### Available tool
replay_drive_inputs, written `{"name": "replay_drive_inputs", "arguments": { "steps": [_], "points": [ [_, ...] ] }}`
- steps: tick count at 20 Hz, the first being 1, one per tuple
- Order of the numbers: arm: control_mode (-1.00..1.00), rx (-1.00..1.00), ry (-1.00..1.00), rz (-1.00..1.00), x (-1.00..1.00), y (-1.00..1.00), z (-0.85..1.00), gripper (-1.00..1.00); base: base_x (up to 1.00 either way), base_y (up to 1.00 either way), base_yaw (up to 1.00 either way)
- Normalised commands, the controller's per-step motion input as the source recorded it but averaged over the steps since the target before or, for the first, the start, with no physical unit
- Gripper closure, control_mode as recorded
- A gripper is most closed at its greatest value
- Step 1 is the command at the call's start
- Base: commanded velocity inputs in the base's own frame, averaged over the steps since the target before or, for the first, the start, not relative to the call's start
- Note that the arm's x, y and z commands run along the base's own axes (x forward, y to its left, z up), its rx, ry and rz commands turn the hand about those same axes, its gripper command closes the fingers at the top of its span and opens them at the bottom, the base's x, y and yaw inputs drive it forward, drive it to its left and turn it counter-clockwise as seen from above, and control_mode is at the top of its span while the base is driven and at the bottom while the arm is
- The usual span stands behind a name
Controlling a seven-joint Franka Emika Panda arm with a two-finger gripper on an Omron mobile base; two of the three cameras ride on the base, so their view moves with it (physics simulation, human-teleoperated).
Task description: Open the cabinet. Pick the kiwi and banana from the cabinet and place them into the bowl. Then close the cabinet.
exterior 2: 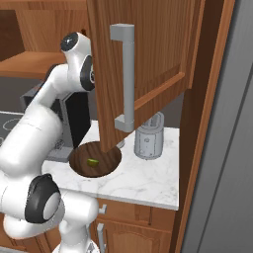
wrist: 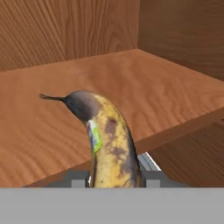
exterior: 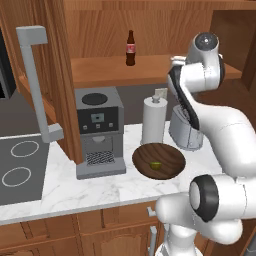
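The wide dark-brown wooden bowl [exterior: 159, 160] holds the small yellow-green kiwi [exterior: 155, 164]. The jaws clamp the spotted yellow banana [wrist: 109, 144], its dark stem tip pointing toward ten o'clock in the hand view.

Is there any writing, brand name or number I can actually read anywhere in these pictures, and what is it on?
No text can be read anywhere.
Bottle on the cabinet shelf: red label, print too small to read.
Coffee machine: small front display, blurred, nothing legible.
Banana in the hand view: green and white sticker, too blurred to read.
Paper towel roll, toaster and bowl: no markings visible.
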Motion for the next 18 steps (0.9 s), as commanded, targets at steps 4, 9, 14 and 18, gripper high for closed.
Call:
{"name": "replay_drive_inputs", "arguments": {
  "steps": [4,9,14,18],
  "points": [
    [-1.00,-0.01,-0.01,0.00,-1.00,0.07,0.20,1.00,0.00,0.00,0.00],
    [-1.00,0.00,0.00,0.00,-1.00,0.06,0.34,1.00,0.00,0.00,0.00],
    [-1.00,0.00,0.01,0.00,-1.00,0.28,0.40,1.00,0.00,0.00,0.00],
    [-1.00,0.00,0.03,0.04,-1.00,0.64,0.10,1.00,0.00,0.00,0.00]
  ]
}}
